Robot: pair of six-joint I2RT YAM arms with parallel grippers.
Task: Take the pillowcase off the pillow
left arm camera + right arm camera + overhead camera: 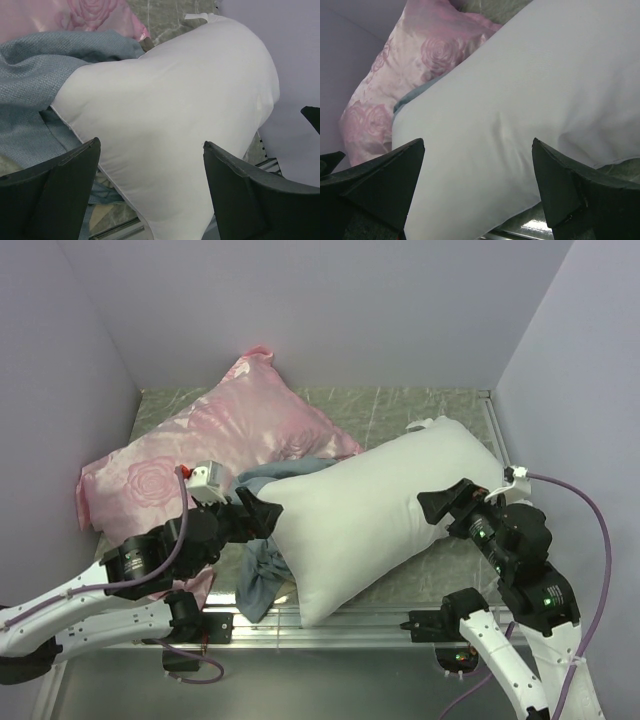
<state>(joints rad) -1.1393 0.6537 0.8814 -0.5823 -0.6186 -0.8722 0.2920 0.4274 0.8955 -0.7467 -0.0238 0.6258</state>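
**White pillow lies bare, both pincers spread wide**

Down at the near edge, a metal rail runs along the counter, and both arms reach in over it. The left pincer is at the pillow's left end, fingers well apart and nothing between them. The wrist view confirms it, with two dark tips and only pillow beyond. Over on the other side, the right pincer hovers above the pillow's right half, and it's splayed as well, gripping nothing.

Now the pillowcase. It's a crumpled heap of dusty grey-blue cloth, coarse-woven up close, bunched at the pillow's near-left end. It trails down toward the rail and is partly tucked under the pillow's corner.

The pillow itself is plump and plain white. It lies on a slant from the near middle up to the far right, almost wholly uncovered. There's a seam along its left edge and a small tag at the far corner.

Behind it to the left lies a shiny pink pillow with a rose pattern, touching the grey-blue cloth.

The counter is a mottled grey-green, like marble. Plain pale lilac walls close it in on the left, back and right.
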